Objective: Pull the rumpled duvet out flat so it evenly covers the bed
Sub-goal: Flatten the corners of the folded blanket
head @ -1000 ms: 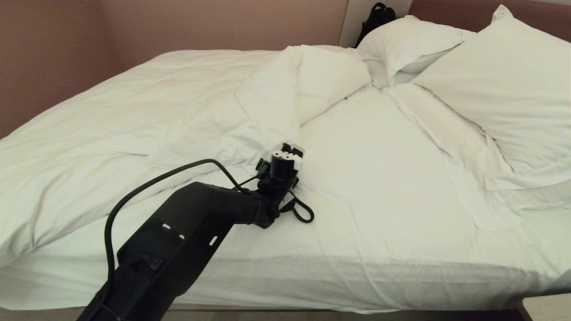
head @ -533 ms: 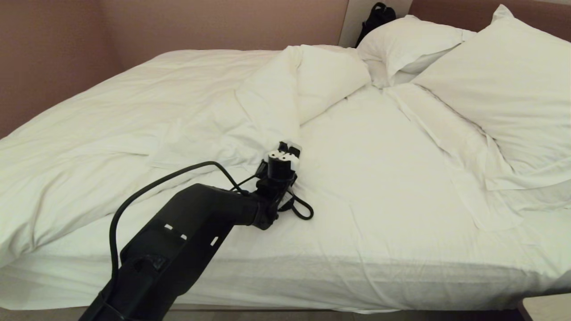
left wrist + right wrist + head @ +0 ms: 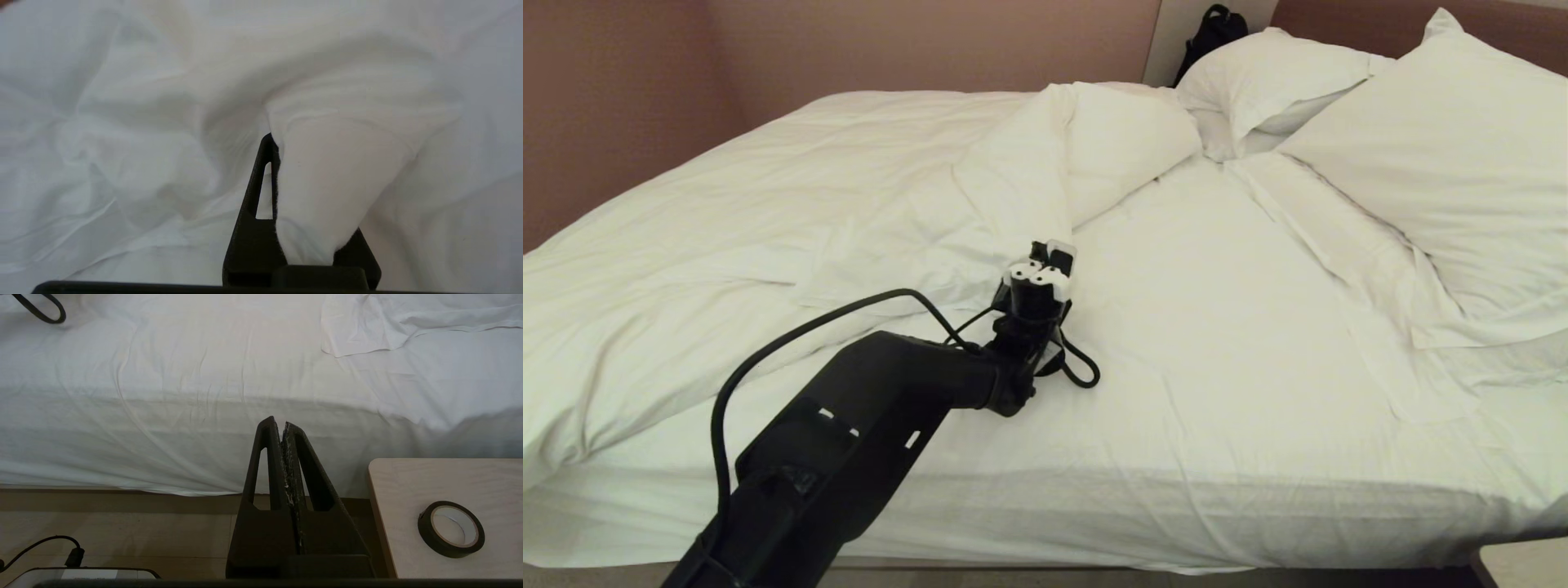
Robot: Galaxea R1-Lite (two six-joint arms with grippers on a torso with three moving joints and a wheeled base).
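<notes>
The duvet (image 3: 792,212) is bunched on the far left of the bed (image 3: 1217,506), its corner pinched in the clenched left hand (image 3: 1054,257). Grasping is done; a pull toward the pillows (image 3: 1421,155) is judged next. The right hand (image 3: 283,428) is parked, closed empty.

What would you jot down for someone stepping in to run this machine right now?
Left gripper: shut on a fold of the duvet at its turned-back edge, mid-bed.
Right gripper: shut, holding nothing, parked low beside the bed.
Duvet: bunched over the bed's left half; the sheet lies bare on the right, up to the pillows.
Done: grip taken.
Left: draw the duvet toward the pillows and spread it evenly.
</notes>
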